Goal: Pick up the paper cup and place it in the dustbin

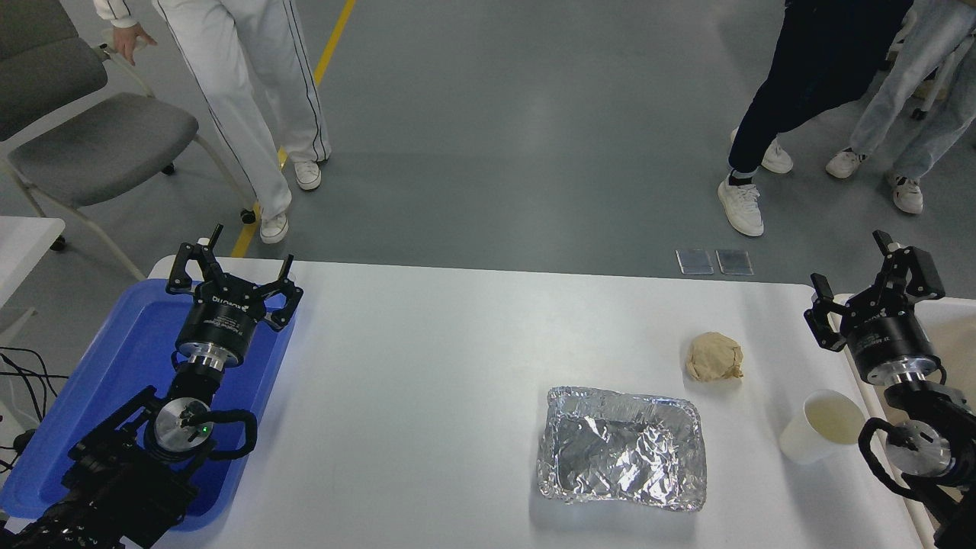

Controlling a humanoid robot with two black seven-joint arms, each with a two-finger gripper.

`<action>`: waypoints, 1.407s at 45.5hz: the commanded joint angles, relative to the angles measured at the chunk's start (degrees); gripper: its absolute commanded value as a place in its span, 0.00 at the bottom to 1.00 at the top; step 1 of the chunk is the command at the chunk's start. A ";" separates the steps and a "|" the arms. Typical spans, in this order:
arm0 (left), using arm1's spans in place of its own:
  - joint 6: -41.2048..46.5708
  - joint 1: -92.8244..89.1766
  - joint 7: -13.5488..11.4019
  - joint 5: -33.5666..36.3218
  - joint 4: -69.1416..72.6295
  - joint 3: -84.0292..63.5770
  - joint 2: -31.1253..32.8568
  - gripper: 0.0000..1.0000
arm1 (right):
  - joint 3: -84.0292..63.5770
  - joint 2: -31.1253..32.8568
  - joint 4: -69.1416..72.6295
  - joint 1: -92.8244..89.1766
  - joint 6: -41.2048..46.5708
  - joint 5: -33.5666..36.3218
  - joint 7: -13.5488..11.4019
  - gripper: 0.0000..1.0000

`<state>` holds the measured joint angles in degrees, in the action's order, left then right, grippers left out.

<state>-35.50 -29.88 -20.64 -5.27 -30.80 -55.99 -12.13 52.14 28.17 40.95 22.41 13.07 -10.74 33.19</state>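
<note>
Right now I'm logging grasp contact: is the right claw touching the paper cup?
Apart. The head view shows the right claw open, well beyond the paper cup, with bare table between.

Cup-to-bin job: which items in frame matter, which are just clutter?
Job:
- paper cup, upright near the table's right edge
- dustbin, only partly visible beside the table on the right
- right tool, open, empty

Clutter:
- paper ball
- foil tray
- blue tray
</note>
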 commanded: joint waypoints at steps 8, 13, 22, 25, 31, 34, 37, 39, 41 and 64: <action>-0.01 0.00 -0.01 0.00 0.04 0.00 0.00 1.00 | -2.39 1.98 5.98 0.70 -6.39 0.28 -0.24 1.00; -0.01 0.00 -0.01 0.00 -0.05 0.00 0.00 1.00 | -7.22 2.33 5.54 1.93 -6.47 0.02 -0.24 1.00; -0.01 0.00 -0.01 0.00 0.04 0.00 0.00 1.00 | -16.63 6.63 5.37 3.60 -6.65 0.37 -0.15 1.00; -0.01 0.00 -0.01 0.00 -0.05 0.00 0.09 1.00 | -20.14 9.00 5.37 5.62 -6.12 0.28 -0.15 1.00; -0.01 0.00 -0.01 0.00 -0.05 0.00 0.00 1.00 | -29.45 13.31 5.45 10.89 -5.42 0.28 -0.15 1.00; -0.01 0.00 -0.01 0.00 0.04 0.00 0.00 1.00 | -34.72 14.72 5.54 13.61 -5.33 0.20 -0.15 1.00; -0.01 0.00 -0.01 0.00 -0.05 0.00 0.00 1.00 | -40.35 16.83 5.98 16.51 -4.72 0.20 -0.15 1.00; -0.01 0.00 -0.01 0.00 -0.05 0.00 0.09 1.00 | -44.39 18.58 6.16 18.45 -3.58 0.11 -0.15 1.00; -0.01 0.00 -0.01 0.00 -0.05 0.00 0.00 1.00 | -48.78 19.29 6.16 20.38 -1.56 0.11 -0.15 1.00; -0.01 0.00 -0.01 0.00 -0.05 0.00 0.00 1.00 | -94.05 20.00 6.16 54.74 21.82 -0.60 -0.15 1.00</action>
<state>-35.51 -29.88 -20.65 -5.27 -30.85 -55.99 -12.12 -20.74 47.90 47.07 59.28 23.67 -10.90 33.03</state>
